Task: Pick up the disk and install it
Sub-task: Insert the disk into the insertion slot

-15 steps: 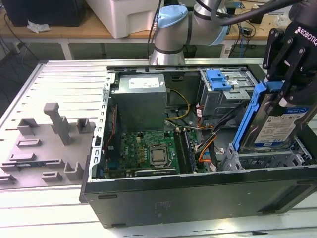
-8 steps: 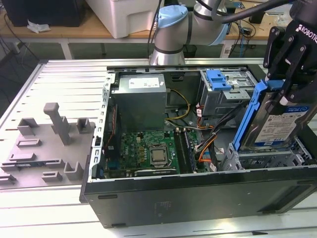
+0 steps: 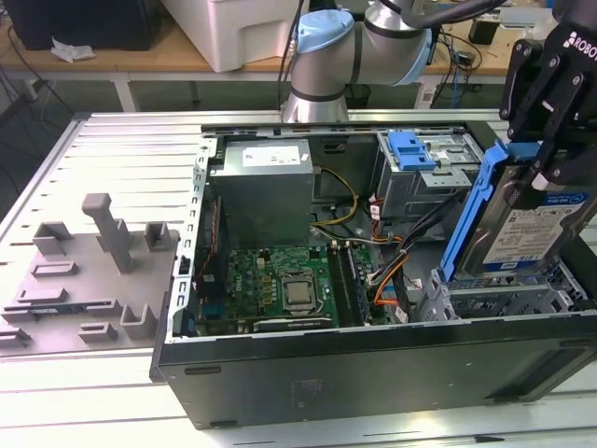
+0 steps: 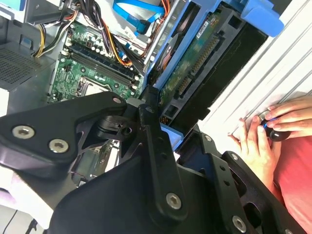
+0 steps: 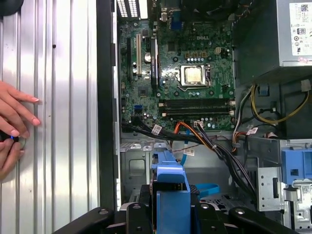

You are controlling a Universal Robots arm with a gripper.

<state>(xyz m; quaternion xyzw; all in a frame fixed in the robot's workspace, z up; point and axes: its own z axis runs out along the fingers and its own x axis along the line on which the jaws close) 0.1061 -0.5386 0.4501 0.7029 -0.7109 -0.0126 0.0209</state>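
Observation:
The disk (image 3: pixel 536 233), a silver drive with a blue-and-white label in a blue carrier frame (image 3: pixel 466 215), stands on edge, tilted, above the grey drive bay (image 3: pixel 494 299) at the exterior view's right of the open computer case (image 3: pixel 373 373). My gripper (image 3: pixel 550 159) is shut on its upper edge. In the second wrist view the disk's green circuit-board underside (image 4: pixel 195 63) runs away from the gripper (image 4: pixel 165 126). In the first wrist view the blue carrier (image 5: pixel 170 190) sits between the gripper's black fingers (image 5: pixel 139 214), over the bay's metal floor (image 5: pixel 141 165).
Inside the case lie the motherboard (image 3: pixel 280 285), a grey power-supply box (image 3: pixel 264 177), cable bundles (image 3: pixel 392 271) and a cage with a blue latch (image 3: pixel 410 154). Grey fixtures (image 3: pixel 103 243) stand on the slatted table. A person's hands (image 4: pixel 273 126) rest beside the case.

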